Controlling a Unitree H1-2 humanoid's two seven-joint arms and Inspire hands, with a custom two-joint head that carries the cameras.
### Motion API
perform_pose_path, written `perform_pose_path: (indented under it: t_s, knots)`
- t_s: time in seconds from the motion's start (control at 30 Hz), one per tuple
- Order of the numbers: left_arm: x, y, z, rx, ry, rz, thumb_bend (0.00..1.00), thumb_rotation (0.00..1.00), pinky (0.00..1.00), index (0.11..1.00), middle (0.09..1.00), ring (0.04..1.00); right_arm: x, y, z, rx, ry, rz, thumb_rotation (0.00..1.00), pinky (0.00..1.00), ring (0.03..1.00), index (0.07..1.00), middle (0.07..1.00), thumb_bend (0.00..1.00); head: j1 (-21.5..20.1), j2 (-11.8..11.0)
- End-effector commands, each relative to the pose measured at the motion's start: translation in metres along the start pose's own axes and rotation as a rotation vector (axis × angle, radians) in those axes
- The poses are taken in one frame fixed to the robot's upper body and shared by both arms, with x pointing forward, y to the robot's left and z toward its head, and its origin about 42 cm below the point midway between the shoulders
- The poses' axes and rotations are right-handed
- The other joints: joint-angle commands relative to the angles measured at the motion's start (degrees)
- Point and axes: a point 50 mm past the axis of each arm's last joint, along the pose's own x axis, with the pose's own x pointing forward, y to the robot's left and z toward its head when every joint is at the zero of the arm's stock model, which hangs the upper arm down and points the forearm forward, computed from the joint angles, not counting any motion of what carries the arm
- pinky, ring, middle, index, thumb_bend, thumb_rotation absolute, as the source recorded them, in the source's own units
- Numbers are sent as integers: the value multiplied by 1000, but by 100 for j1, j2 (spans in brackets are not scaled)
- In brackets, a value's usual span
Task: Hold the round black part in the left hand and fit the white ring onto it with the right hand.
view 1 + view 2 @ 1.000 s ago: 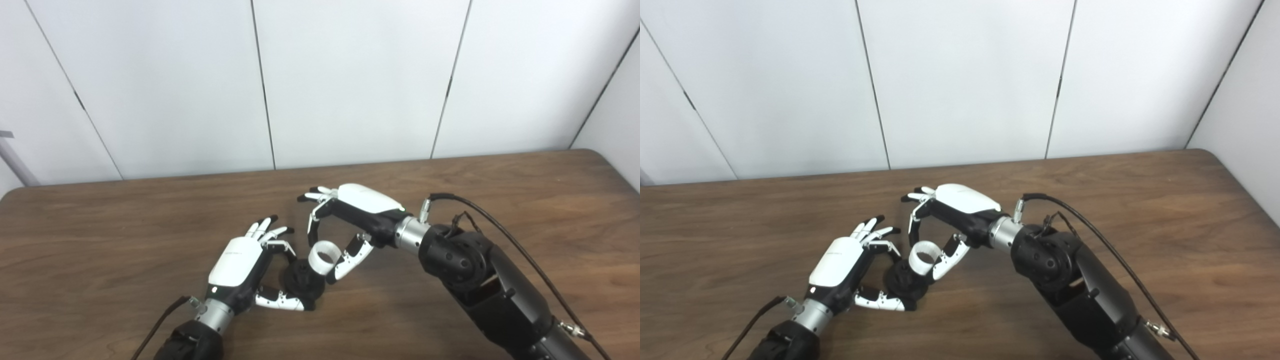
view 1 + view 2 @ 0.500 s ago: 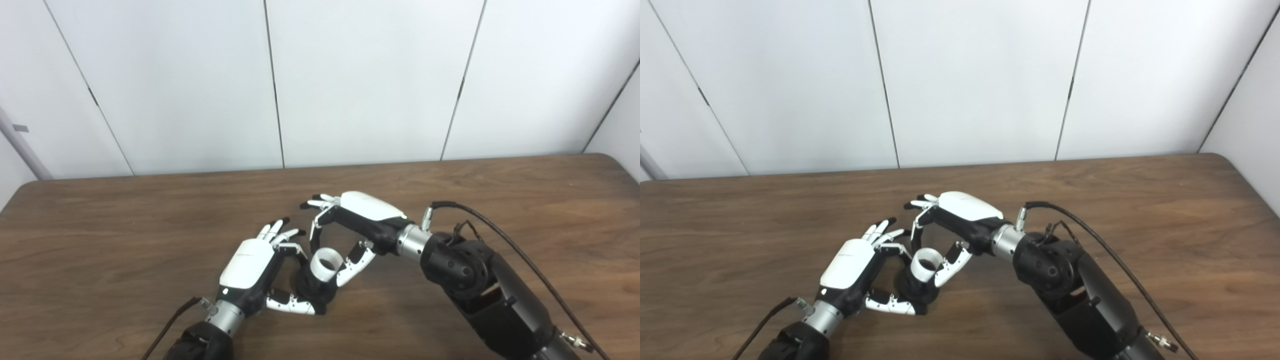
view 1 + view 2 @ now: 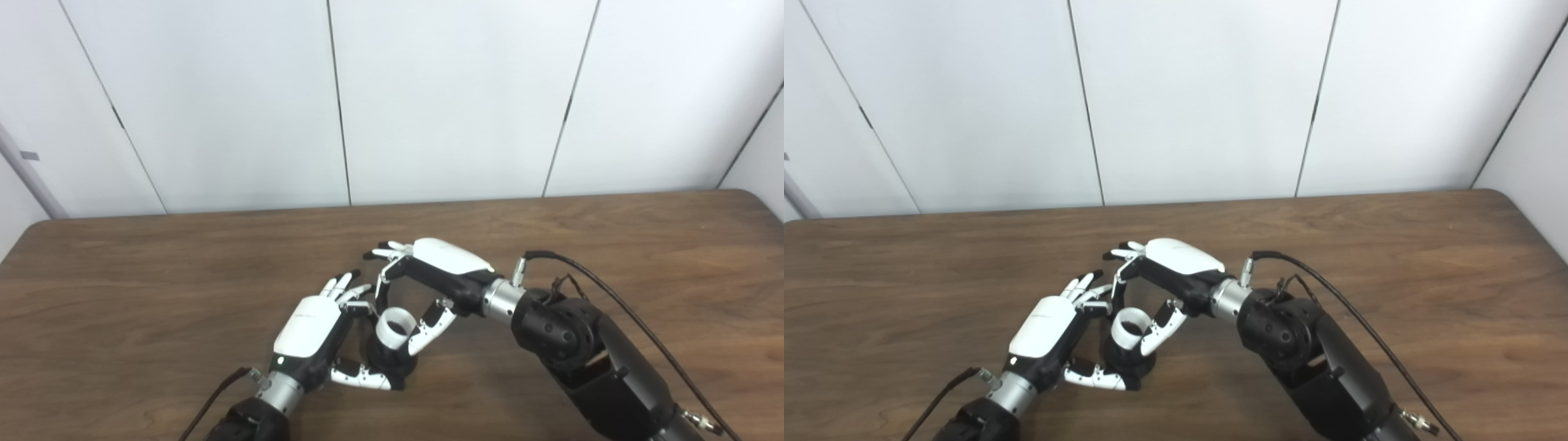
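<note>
Now the white ring (image 3: 395, 325) sat directly over the round black part (image 3: 398, 362), its lower edge touching or just meeting the top of that part; whether it was seated I could not tell. One second before, the ring had hung to the right of the round black part and slightly above it, clear of its top, so it had come across and down onto it. The right hand (image 3: 442, 274) was clamped on the ring, thumb on the ring's right side and a finger (image 3: 381, 293) curved down on its far side, with the remaining fingers spread above it. The left hand (image 3: 312, 334) gripped the round black part from the left, thumb (image 3: 361, 378) lying along its near edge and fingers curled over its far side, close to the ring. Both hands kept the same grips as a second earlier. The whole view had shifted a little since then, so the camera had moved. The round black part was held low over the wooden table (image 3: 122, 294), near its middle.
</note>
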Motion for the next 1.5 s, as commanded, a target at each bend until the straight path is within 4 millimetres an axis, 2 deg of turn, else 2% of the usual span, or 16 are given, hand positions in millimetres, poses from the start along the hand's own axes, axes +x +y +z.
perform_pose_path:
  t_s: [0.0, 0.83, 1.3, 1.43, 1.47]
  knots:
    - [-19, -24, 2, -14, 10, -118, 522, 48, 1000, 479, 877, 1000, 4, -12, 12, -34, -59, -47, 128, 1000, 1000, 476, 940, 520, -3, 16]
    - [-20, -20, 16, -27, 8, -114, 522, 47, 1000, 479, 877, 1000, -2, 0, 9, 12, -47, -10, 127, 1000, 1000, 476, 940, 519, 92, 162]
    - [-13, -24, 23, -42, -6, -95, 522, 49, 1000, 479, 874, 1000, 0, 6, 8, 17, -53, 3, 129, 1000, 1000, 477, 941, 521, 168, 135]
    - [-12, -25, 22, -44, -6, -95, 522, 49, 1000, 479, 871, 1000, 1, 7, 9, 22, -46, 11, 141, 1000, 1000, 485, 966, 523, 171, 121]
    - [-12, -24, 22, -45, -5, -97, 522, 49, 1000, 479, 870, 1000, 1, 6, 10, 15, -42, 15, 182, 1000, 1000, 535, 974, 742, 167, 113]
